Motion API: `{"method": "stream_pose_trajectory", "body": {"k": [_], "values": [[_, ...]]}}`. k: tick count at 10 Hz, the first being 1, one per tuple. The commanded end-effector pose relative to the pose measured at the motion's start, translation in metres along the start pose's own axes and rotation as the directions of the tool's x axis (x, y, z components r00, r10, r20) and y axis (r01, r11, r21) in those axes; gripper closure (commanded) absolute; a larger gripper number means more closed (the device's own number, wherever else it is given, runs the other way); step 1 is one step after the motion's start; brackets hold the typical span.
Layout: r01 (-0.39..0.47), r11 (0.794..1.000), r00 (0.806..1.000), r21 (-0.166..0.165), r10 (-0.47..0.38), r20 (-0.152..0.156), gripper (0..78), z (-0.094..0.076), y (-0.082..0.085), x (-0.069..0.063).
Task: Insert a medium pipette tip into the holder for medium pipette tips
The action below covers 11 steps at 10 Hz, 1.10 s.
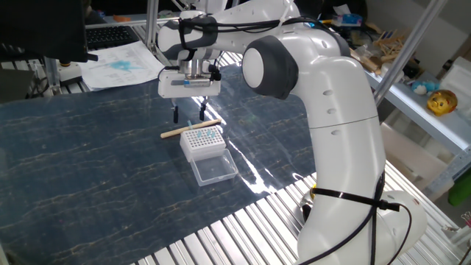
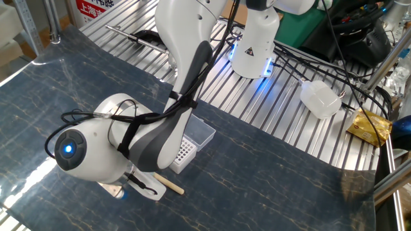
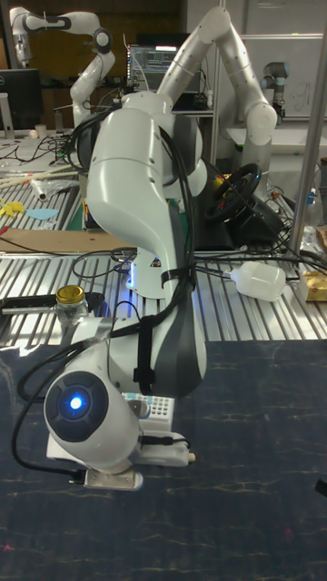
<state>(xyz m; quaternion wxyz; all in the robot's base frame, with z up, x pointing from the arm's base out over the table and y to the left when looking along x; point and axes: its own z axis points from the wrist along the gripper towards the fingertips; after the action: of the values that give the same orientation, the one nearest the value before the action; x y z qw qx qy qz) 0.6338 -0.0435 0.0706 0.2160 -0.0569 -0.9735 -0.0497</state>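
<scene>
The holder (image 1: 202, 142), a white boxy rack with a holed top, stood on the dark marbled tabletop (image 1: 88, 169). The tiny teal medium pipette tip (image 1: 189, 123) lay just behind it, between the spread fingers of the empty gripper (image 1: 189, 114).

Dark blue marbled mat (image 1: 88, 162) over table of ribbed aluminium slats (image 2: 302, 135). Papers (image 1: 121, 62) and keyboard (image 1: 110, 34) on far bench. Cluttered shelf (image 1: 423, 92) at side. Dim lab behind, monitor (image 3: 20, 91), other robot arms (image 3: 73, 41).
</scene>
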Motion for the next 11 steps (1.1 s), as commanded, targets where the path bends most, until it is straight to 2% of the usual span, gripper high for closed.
{"method": "stream_pose_trajectory", "body": {"k": [1, 4, 6, 11], "values": [[0.035, 0.999, 0.999, 0.028, -0.035, -0.001, 0.1, -0.0018, 0.0001, 0.0000], [0.060, 0.997, 0.998, 0.046, -0.060, -0.008, 0.1, -0.0017, 0.0000, 0.0001], [0.075, 0.994, 0.997, 0.079, -0.074, -0.012, 0.1, 0.0014, 0.0016, -0.0007], [0.080, 0.994, 0.997, 0.080, -0.079, -0.016, 0.1, 0.0070, 0.0017, 0.0019]]}}
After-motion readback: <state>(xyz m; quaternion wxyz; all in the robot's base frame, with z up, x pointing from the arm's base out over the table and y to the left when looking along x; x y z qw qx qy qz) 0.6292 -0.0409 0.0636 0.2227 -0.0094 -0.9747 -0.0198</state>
